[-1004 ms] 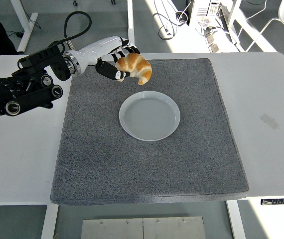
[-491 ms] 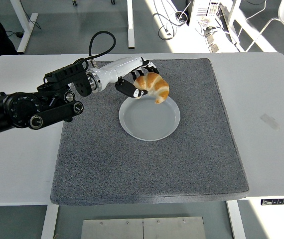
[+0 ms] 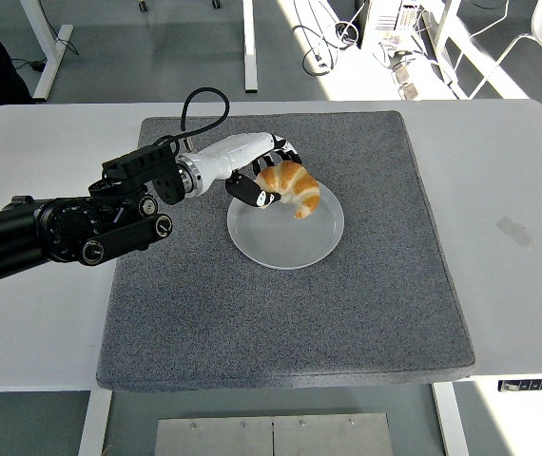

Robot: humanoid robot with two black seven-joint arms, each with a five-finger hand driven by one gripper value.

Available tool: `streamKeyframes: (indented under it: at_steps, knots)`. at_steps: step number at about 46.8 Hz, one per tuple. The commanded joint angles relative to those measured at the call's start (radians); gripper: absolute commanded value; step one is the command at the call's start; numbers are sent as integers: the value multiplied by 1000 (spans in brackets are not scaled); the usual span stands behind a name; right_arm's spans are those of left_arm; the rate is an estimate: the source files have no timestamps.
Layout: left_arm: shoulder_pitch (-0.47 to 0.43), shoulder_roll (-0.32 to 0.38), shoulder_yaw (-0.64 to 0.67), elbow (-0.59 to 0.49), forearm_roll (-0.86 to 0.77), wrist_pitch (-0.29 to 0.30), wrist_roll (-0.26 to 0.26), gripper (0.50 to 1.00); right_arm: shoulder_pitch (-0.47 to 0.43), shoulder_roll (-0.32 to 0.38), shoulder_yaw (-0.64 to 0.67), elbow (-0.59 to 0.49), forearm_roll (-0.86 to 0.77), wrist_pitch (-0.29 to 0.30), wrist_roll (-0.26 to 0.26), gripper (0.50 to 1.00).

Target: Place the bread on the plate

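Holding the croissant (image 3: 290,184) in the curled fingers of our left hand (image 3: 263,177), we have it over the far part of the plate (image 3: 285,249), its long axis running left-right.

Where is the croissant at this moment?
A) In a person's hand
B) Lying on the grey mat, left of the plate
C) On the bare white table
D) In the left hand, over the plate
D: the left hand grips the croissant above the plate's upper part.

Bright, sharp; perhaps sunlight upper right.
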Motion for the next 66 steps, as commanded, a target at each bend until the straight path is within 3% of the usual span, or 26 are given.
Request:
streamKeyframes:
  at_steps: [1,23,31,40,42,48,58,66]
  knots:
    - [2,-15,28,18,0,1,0,500,0,0,0,0,0,0,0,1000]
    - [20,-42,48,55,-2,3,0,500,0,0,0,0,0,0,0,1000]
    - [22,-42,65,55,-2,3,0,566,0,0,0,0,0,0,0,1000]
    - [34,-40,72,57,-2,3,-2,583,0,0,0,0,0,0,0,1000]
    - [34,-40,71,57,-6,3,-2,616,0,0,0,0,0,0,0,1000]
    - [30,-39,56,57,-21,3,-2,795,0,0,0,0,0,0,0,1000]
    - [28,-34,10,55,-21,4,-3,898,0,0,0,0,0,0,0,1000]
    - [28,-32,8,51,-21,3,-5,928,0,0,0,0,0,0,0,1000]
